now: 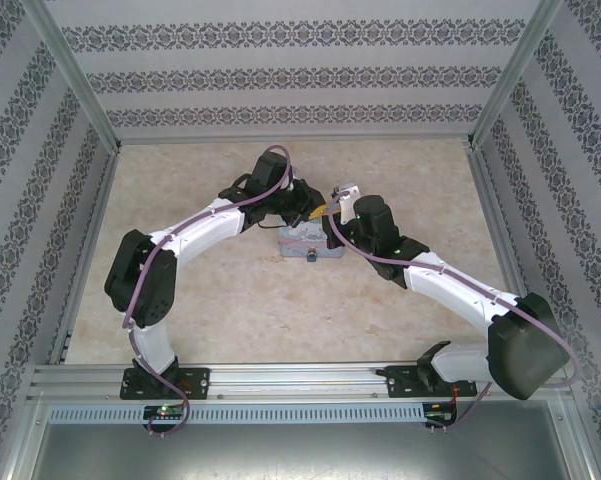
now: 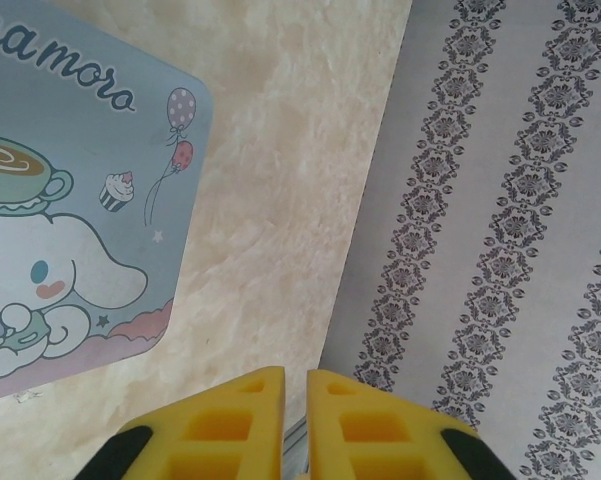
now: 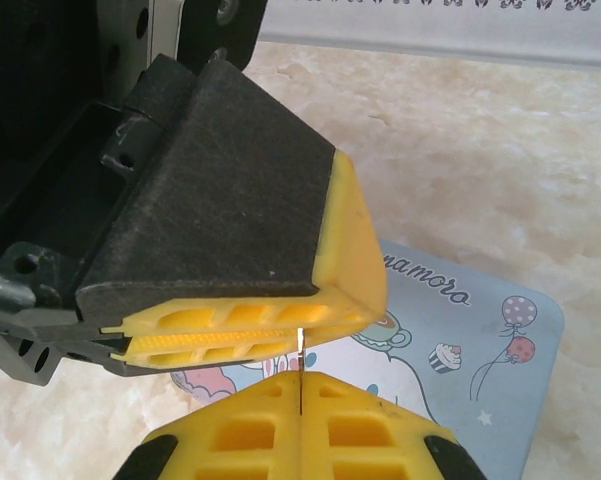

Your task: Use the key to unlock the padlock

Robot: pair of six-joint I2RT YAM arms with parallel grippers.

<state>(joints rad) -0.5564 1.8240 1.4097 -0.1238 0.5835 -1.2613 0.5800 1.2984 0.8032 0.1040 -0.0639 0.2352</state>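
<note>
Item: key [image 3: 299, 352], likely a stiff, light, slippery metal sliver, pinched in the closed right hand, left hand closing on it, right hand [image 3: 298, 386] below, left hand [image 3: 345, 318] above, over the tin [image 3: 480, 350]; grip at bow, blade free for padlock [image 1: 311, 255] on tin's front.

The tin [image 2: 70, 200] is cropped (left side); the sliver [image 3: 299, 342] in the right hand [image 3: 298, 385] is too thin to name.

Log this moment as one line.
left gripper: closing on thin metal piece | right gripper: shut on same piece | cartoon tin: beneath them
</note>
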